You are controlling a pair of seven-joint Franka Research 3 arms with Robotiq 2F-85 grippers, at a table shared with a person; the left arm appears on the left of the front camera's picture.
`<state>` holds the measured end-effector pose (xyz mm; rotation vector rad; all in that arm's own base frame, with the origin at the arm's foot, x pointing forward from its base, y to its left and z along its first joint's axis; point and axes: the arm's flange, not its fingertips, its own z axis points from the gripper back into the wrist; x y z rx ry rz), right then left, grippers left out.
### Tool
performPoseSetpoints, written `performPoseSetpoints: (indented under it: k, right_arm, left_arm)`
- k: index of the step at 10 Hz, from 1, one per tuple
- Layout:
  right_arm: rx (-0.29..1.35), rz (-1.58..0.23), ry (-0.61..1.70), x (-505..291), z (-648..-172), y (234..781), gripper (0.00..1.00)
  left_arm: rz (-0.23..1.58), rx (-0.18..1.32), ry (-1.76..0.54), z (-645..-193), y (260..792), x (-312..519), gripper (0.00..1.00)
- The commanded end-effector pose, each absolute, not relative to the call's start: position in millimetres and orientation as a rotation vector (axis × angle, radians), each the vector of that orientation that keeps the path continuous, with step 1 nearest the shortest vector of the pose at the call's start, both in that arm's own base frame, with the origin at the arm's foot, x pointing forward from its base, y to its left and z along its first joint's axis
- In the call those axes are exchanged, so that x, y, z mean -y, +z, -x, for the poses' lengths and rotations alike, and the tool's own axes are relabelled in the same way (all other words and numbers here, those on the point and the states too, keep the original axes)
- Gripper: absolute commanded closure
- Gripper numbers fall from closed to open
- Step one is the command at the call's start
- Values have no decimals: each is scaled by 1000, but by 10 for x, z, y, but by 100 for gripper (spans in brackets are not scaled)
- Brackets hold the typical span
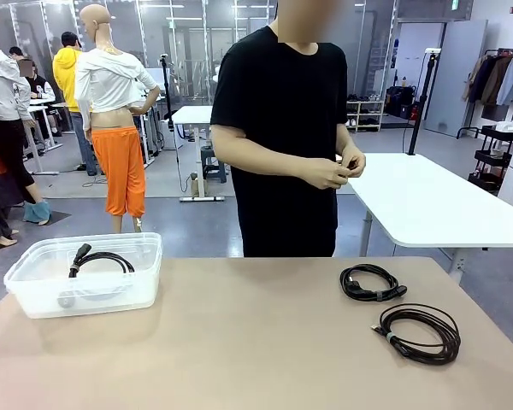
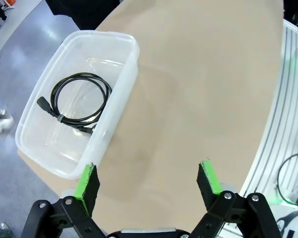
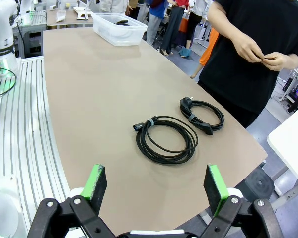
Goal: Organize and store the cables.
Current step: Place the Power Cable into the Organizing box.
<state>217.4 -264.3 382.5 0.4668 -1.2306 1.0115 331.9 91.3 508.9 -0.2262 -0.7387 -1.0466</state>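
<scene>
While one cable lies in the tub, two wait on the bench. Left pincer and right pincer gape empty; nearer coil probably comes next.

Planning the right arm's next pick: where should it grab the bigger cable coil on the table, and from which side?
Take the coil at its strap, where the strands are bound into one thin bundle. It lies flat, so come straight down from above, with the open fingers straddling that bundle across the ring.
</scene>
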Motion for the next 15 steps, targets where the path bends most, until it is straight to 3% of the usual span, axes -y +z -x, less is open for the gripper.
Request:
performPoseSetpoints:
  k: [1, 5, 6, 12, 15]
  right_arm:
    - [1237, -459, 1030, 2660, -2158, 3830, 0]
    - [1231, -467, 1012, 2643, -2173, 3825, 0]
    - [1157, -435, 1036, 2489, -2263, 3977, 0]
    - [740, -364, 1194, 1151, -3818, 4843, 0]
    - [510, -311, 1283, 432, -4591, 4733, 0]
  left_arm:
    - [223, 735, -1059, -3317, 5088, -915, 0]
    - [223, 735, -1059, -3317, 5088, -915, 0]
    - [223, 735, -1059, -3317, 5088, -915, 0]
    - [223, 735, -1059, -3317, 5088, -915, 0]
    - [223, 735, -1059, -3317, 5088, -915, 0]
